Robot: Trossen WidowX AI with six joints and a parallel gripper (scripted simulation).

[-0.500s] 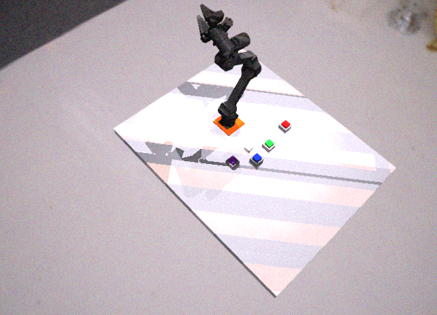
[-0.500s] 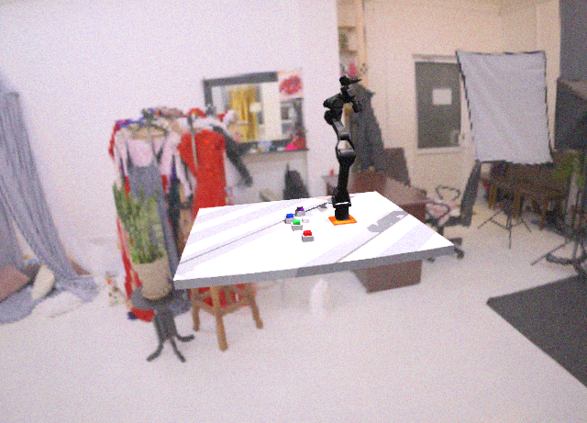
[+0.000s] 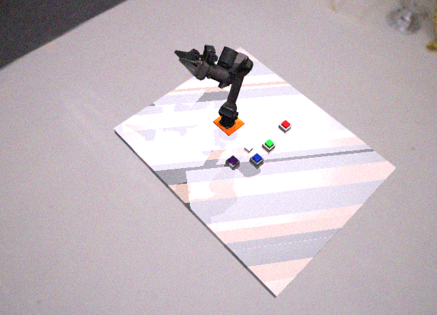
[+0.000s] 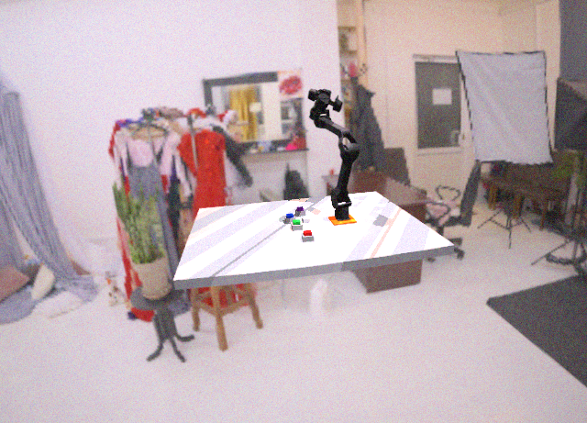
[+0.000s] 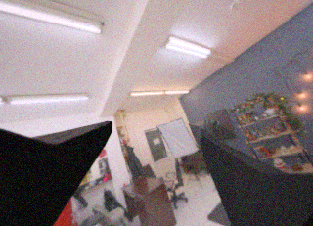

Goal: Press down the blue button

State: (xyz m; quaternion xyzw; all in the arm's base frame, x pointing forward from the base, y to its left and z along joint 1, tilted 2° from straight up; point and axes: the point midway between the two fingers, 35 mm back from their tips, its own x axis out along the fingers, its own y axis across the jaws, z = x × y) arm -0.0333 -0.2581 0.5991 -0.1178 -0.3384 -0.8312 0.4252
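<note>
High above the table, at about ten o'clock from the orange base, the gripper is released and grasps nothing. Blue button sits at four o'clock from the base, between the purple button and the green button.

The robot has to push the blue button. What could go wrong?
1. The blue button sits close to the purple button, the green button and a small white block, so a sloppy descent could hit one of them.
2. The gripper is high up and pointing away from the buttons, so it has a long swing to aim right.
3. Its fingers are open wide, making a bigger footprint that might clip a neighbour.
</note>
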